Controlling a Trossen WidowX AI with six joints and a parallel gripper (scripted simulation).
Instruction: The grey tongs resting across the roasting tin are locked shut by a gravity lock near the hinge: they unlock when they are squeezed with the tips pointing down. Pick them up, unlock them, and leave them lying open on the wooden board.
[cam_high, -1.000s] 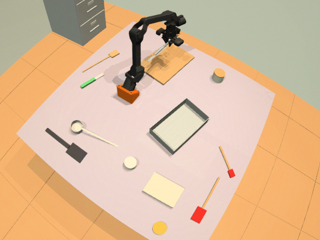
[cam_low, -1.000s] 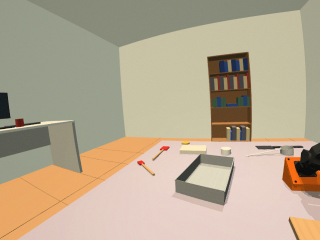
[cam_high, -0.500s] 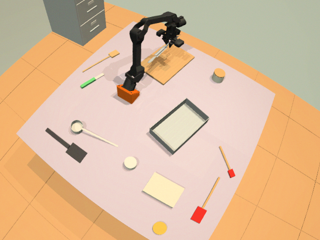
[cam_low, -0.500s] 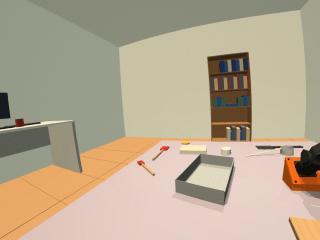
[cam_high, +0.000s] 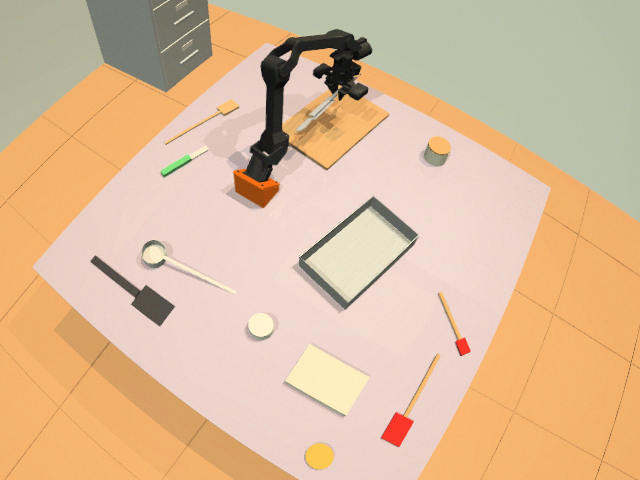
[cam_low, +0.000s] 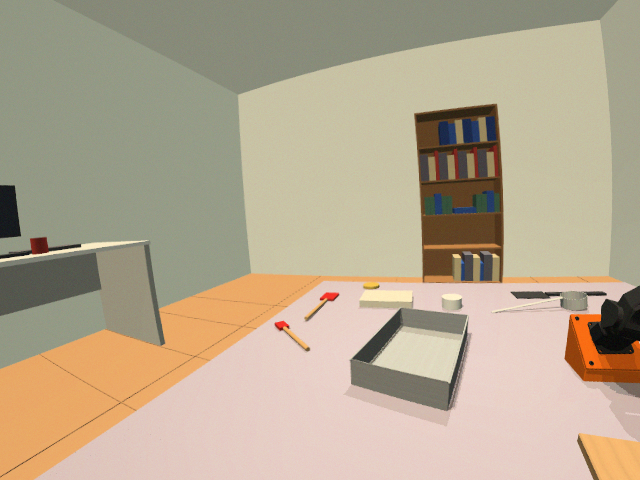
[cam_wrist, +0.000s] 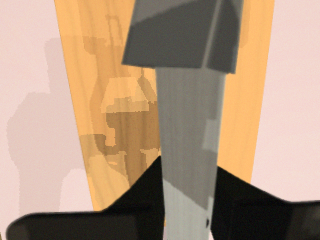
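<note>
The grey tongs (cam_high: 325, 107) (cam_wrist: 190, 125) are held over the wooden board (cam_high: 356, 135) (cam_low: 615, 454) (cam_wrist: 260, 45). They slant in the top view, one end toward the arm's base side of the board. My gripper (cam_high: 339, 94) (cam_wrist: 178, 161) is shut on the tongs, a black finger on each side of the grey arms. The tongs' arms look close together. Whether their low end touches the board and whether the lock is released cannot be told. The roasting tin (cam_high: 356, 253) (cam_low: 400, 387) stands empty on the table. The exterior view does not show the gripper or tongs.
A jar with an orange top (cam_high: 437, 150) stands beyond the board's right corner. A green-handled tool (cam_high: 176, 165) and a wooden turner (cam_high: 227, 107) lie left of the arm's orange base (cam_high: 255, 188) (cam_low: 602, 356). A ladle-like pan (cam_high: 154, 253) lies nearer the front.
</note>
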